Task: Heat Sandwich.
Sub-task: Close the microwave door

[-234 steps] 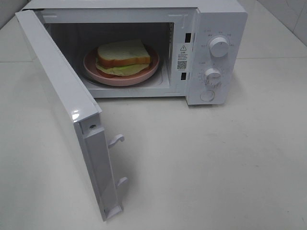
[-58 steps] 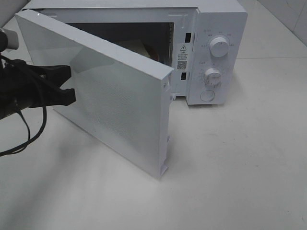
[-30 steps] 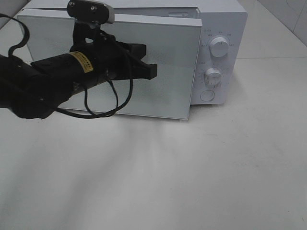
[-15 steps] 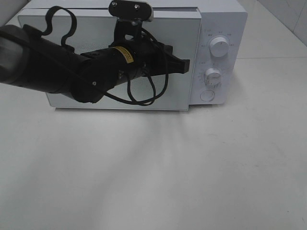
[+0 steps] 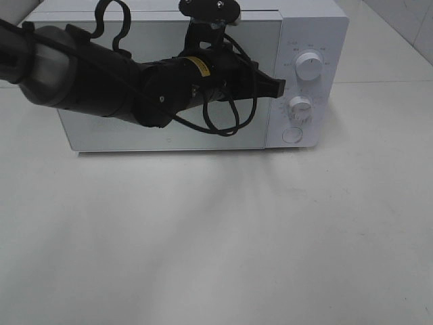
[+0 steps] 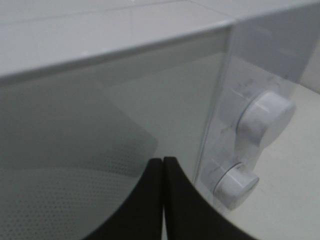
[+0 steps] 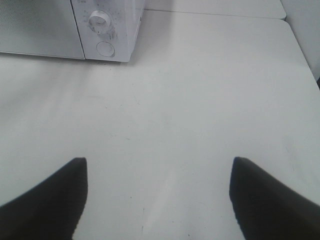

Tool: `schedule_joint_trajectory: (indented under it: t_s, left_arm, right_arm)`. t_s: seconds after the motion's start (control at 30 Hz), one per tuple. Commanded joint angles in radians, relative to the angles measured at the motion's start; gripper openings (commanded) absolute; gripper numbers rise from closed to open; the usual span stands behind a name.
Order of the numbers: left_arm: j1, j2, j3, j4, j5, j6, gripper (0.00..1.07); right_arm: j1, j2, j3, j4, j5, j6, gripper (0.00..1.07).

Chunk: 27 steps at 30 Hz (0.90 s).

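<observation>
Door-shutting step looks finished to me: the microwave [image 5: 325,34] door [image 5: 135,135] sits flush, and my left gripper [image 5: 274,87] is clenched on nothing, tips right at the door's edge beside the knobs. Can't see the sandwich, I reckon it's inside behind that door. Right gripper [image 7: 159,162] hangs released over the desk [image 5: 270,257] in front of the microwave. Next up is probably a knob [image 5: 309,66], which needs jaws opened around it.

On my right wrist camera I see the right gripper [image 7: 157,200] spread wide, its two black fingers [image 7: 45,207] well apart above the white table [image 7: 210,100]. Farther ahead stands the white microwave [image 7: 60,27], showing a dial [image 7: 99,20] with a round button [image 7: 104,48] just beside it.
</observation>
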<state>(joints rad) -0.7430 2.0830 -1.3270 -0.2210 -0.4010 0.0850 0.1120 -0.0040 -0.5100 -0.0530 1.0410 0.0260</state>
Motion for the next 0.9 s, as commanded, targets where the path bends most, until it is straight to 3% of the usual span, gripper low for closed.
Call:
schedule_joint_trajectory:
  t_s: [0.03, 0.7, 0.9]
  left_arm:
    - [0.042, 0.007, -0.027, -0.067, -0.053, 0.002, 0.00]
    - [0.030, 0.002, -0.026, -0.040, -0.036, 0.015, 0.00]
    - [0.010, -0.033, -0.025, -0.018, 0.058, 0.016, 0.00]
  right_arm:
    - [-0.007, -0.027, 0.004, -0.001, -0.005, 0.003, 0.76]
    - [-0.007, -0.027, 0.004, -0.001, -0.005, 0.003, 0.76]
    - [-0.007, -0.027, 0.004, -0.001, -0.005, 0.003, 0.76]
